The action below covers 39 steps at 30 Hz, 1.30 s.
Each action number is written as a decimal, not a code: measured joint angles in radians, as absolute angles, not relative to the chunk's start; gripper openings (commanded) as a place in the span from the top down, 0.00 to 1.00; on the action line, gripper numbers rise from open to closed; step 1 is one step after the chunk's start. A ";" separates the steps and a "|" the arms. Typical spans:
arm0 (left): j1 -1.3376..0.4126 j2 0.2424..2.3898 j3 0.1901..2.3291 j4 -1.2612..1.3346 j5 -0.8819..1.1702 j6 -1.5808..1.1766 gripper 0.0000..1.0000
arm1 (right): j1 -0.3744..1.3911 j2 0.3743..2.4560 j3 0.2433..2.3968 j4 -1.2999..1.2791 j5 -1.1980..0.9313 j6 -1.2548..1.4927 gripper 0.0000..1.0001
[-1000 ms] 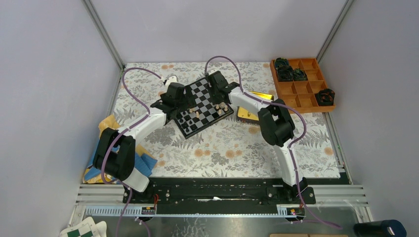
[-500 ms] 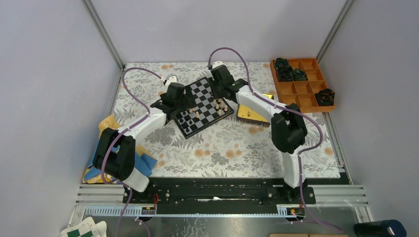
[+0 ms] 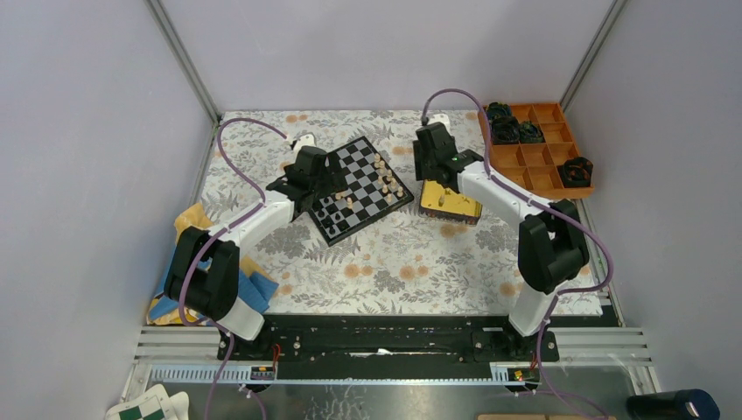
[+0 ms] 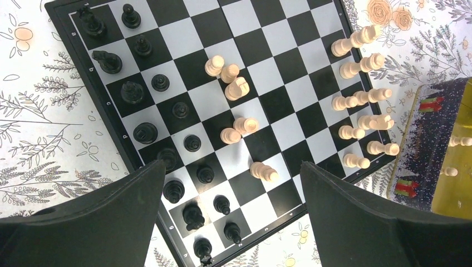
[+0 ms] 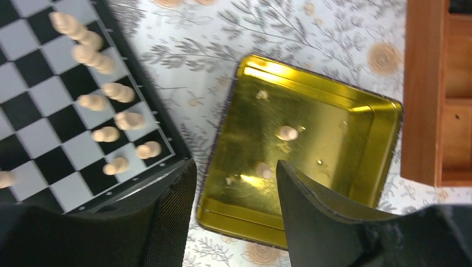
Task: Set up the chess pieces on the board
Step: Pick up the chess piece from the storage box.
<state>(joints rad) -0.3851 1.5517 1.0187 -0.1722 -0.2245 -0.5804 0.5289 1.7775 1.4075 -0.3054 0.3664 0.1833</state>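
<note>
The board (image 3: pixel 354 171) lies tilted in the middle of the table; it also shows in the left wrist view (image 4: pixel 261 72) and the right wrist view (image 5: pixel 39 125). Black pieces (image 4: pixel 144 133) stand along its left side, tan pieces (image 4: pixel 362 100) along its right side, and several tan pieces (image 4: pixel 234 83) stand mid-board. My left gripper (image 4: pixel 231 214) hangs open and empty over the board's left side. My right gripper (image 5: pixel 236 183) is open and empty above the gold tin (image 5: pixel 339 139), where two tan pieces (image 5: pixel 288 133) lie.
An orange compartment tray (image 3: pixel 547 162) with bulky black objects sits at the back right. Blue and yellow cloths (image 3: pixel 188 223) lie at the left edge. A green-and-white checkered item (image 3: pixel 144 407) lies below the rail at the bottom left.
My right gripper has swung right, from over the board's far edge to above the gold tin. My left arm has not moved.
</note>
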 measured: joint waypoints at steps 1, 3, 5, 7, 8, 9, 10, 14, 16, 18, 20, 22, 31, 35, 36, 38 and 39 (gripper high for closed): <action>-0.385 1.552 1.019 -0.172 -0.223 -0.578 0.01 | 0.519 1.772 1.393 -0.307 0.371 0.190 0.38; -0.385 1.552 1.019 -0.172 -0.219 -0.574 0.01 | 0.500 1.766 1.363 -0.305 0.378 0.205 0.38; -0.385 1.552 1.019 -0.172 -0.216 -0.572 0.01 | 0.488 1.765 1.340 -0.305 0.379 0.220 0.38; -0.385 1.552 1.019 -0.172 -0.215 -0.570 0.01 | 0.474 1.765 1.319 -0.305 0.376 0.236 0.38; -0.385 1.552 1.019 -0.172 -0.215 -0.569 0.01 | 0.468 1.765 1.311 -0.305 0.376 0.243 0.39; -0.385 1.551 1.019 -0.172 -0.213 -0.569 0.01 | 0.461 1.765 1.303 -0.302 0.374 0.250 0.39; -0.385 1.551 1.019 -0.172 -0.212 -0.568 0.01 | 0.454 1.765 1.297 -0.301 0.373 0.255 0.39; -0.385 1.551 1.019 -0.173 -0.210 -0.566 0.01 | 0.421 1.765 1.268 -0.294 0.371 0.275 0.40; -0.385 1.551 1.019 -0.173 -0.210 -0.565 0.01 | 0.408 1.765 1.259 -0.291 0.364 0.284 0.41; -0.385 1.551 1.019 -0.173 -0.210 -0.563 0.01 | 0.397 1.766 1.257 -0.280 0.355 0.289 0.42; -0.385 1.551 1.019 -0.173 -0.210 -0.561 0.01 | 0.393 1.770 1.257 -0.269 0.349 0.291 0.43; -0.385 1.551 1.021 -0.174 -0.210 -0.559 0.01 | 0.391 1.776 1.257 -0.260 0.346 0.294 0.44; -0.384 1.557 1.036 -0.174 -0.210 -0.548 0.01 | 0.379 1.855 1.261 -0.241 0.328 0.294 0.48; -0.378 1.561 1.036 -0.174 -0.211 -0.547 0.01 | 0.366 1.886 1.283 -0.241 0.326 0.294 0.50; -0.376 1.562 1.036 -0.174 -0.211 -0.546 0.01 | 0.365 1.890 1.287 -0.241 0.324 0.294 0.51; -0.373 1.562 1.037 -0.174 -0.211 -0.546 0.01 | 0.361 1.896 1.295 -0.238 0.322 0.294 0.52; -0.372 1.563 1.037 -0.174 -0.212 -0.546 0.01 | 0.361 1.899 1.299 -0.234 0.321 0.294 0.52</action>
<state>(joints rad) -0.3717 1.5627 1.0367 -0.1738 -0.2115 -0.5461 0.3607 1.8992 1.2991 -0.2337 0.3214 0.2939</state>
